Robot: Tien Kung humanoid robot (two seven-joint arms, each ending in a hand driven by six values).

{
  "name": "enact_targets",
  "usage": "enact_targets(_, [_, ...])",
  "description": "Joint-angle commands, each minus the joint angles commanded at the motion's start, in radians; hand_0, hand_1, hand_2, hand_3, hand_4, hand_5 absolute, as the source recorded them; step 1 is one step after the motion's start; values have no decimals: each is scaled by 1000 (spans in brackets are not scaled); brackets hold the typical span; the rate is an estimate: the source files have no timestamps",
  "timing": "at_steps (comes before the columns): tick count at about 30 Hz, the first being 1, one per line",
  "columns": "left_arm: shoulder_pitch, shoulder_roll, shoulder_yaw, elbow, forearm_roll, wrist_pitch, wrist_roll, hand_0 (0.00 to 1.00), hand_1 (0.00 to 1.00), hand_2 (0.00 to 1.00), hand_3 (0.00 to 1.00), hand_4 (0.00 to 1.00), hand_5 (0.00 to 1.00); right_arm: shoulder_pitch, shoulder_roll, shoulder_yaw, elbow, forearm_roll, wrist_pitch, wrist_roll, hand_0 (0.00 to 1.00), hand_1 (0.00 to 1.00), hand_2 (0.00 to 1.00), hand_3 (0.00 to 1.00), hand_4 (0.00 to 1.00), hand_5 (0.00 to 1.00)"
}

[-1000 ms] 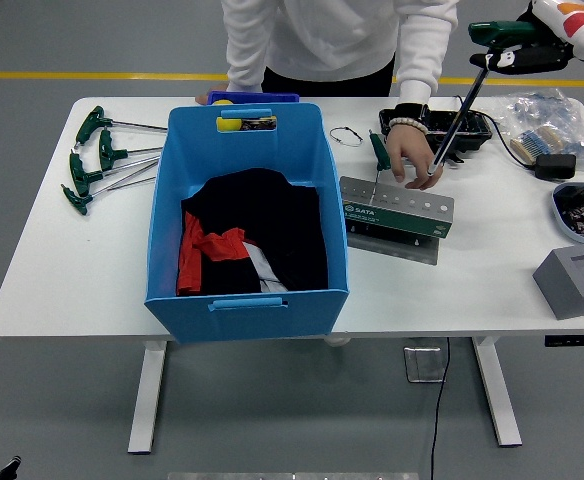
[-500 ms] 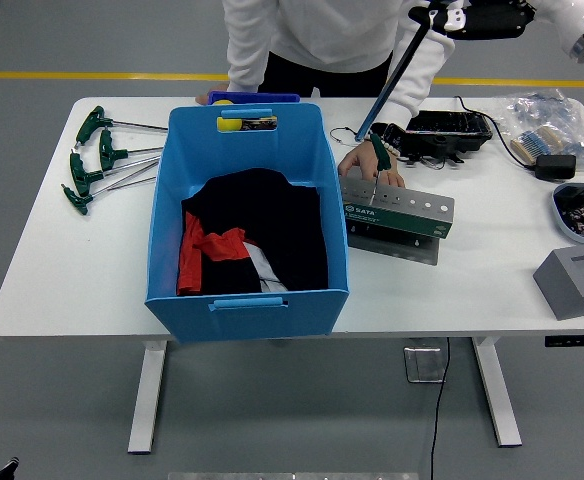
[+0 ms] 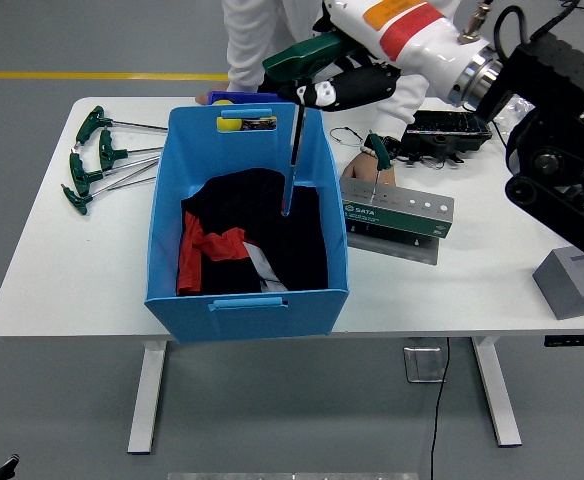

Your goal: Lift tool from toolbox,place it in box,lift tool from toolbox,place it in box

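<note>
My right hand (image 3: 334, 84) reaches in from the upper right and is shut on a T-handle wrench (image 3: 299, 62) with a green grip. Its long shaft hangs straight down into the blue box (image 3: 247, 290), its tip just above the black and red cloth (image 3: 242, 240) inside. The grey tool rack (image 3: 397, 208) stands right of the box with one green-handled tool (image 3: 378, 150) upright in it. A person's hand (image 3: 362, 172) rests on the rack beside that tool. My left arm is out of view but for the gripper's tip at the bottom left corner.
Several green T-handle wrenches (image 3: 97, 157) lie on the table's left end. A black tray (image 3: 446, 127) sits behind the rack, a grey block (image 3: 576, 281) at the right edge. A person in white stands at the far side.
My right arm has swung left from above the table's right side, carrying the wrench over the box and turning its shaft vertical. The person's hand shifted left along the rack.
</note>
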Motion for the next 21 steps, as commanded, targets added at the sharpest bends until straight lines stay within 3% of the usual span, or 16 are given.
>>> enact_targets(12, [-3,4,5,0,1,1,2,860,882,885,687,691,674,53,93,-210,-164,49,-16,0,78,9,64,45,838,682])
enact_targets(15, [-6,5,3,0,4,0,1,860,882,885,687,691,674,60,108,-246,-205,71,-2,-7,78,9,64,45,838,682])
enact_targets(16, [-6,5,3,0,4,0,0,860,882,885,687,691,673,62,111,-255,-215,74,2,-8,129,67,142,127,856,684])
enact_targets(21, [-9,4,5,0,5,-2,0,860,882,885,687,691,673,75,127,-306,-263,98,43,-15,129,67,142,127,856,684])
